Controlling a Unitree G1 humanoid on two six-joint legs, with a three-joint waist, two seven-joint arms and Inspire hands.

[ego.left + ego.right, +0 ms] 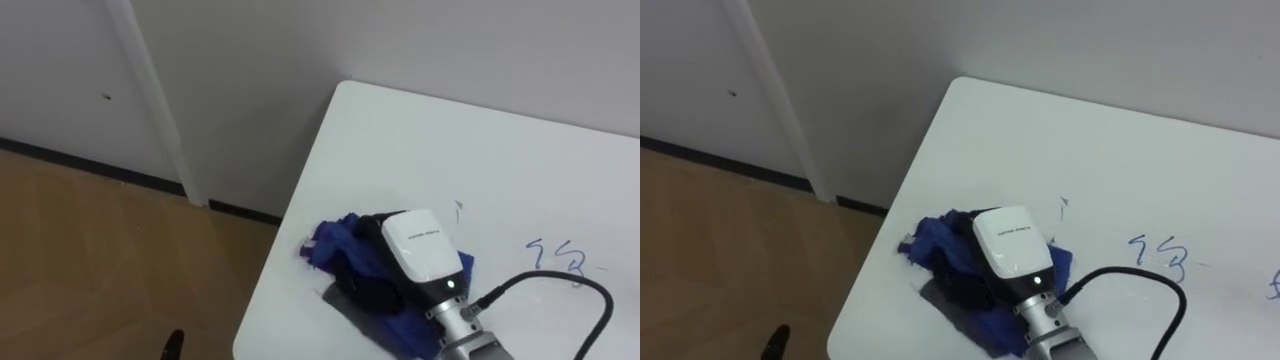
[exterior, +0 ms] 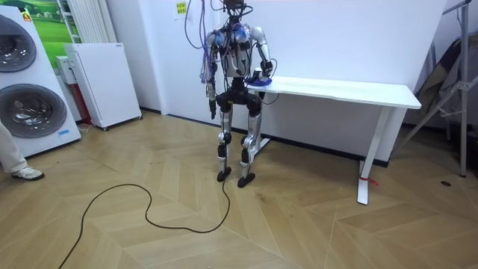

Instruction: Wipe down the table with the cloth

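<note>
Cloth (image 1: 328, 243), blue and crumpled, is pressed flat to the table (image 1: 450, 150) by the right hand (image 1: 422, 250). The hand's white back is turned up and its dark fingers are sunk into the folds, so whether they are spread or closed on the fabric can't be told. Blue fabric is seen on both sides of the hand, bunched twd. the table's left edge and also showing nr. the wrist. Hand and cloth are placed close to the tabletop's front-left part, not far from the rounded far-left corner.

To the right of the hand, apart from the cloth, a blue pen scribble (image 1: 560, 260) is seen on the white top. A much smaller mark (image 1: 458, 210) is found just beyond the hand.

In the room view the robot is seen standing upright at the table's left end. The left hand (image 2: 211, 112) is hung at its side; finger state can't be told at that distance. Further to the room view's left, a low white cabinet (image 2: 104, 82) and a washing machine (image 2: 30, 82) are lined up along the wall. A person's leg (image 2: 11, 153) is caught at the frame edge, well away from the table.
</note>
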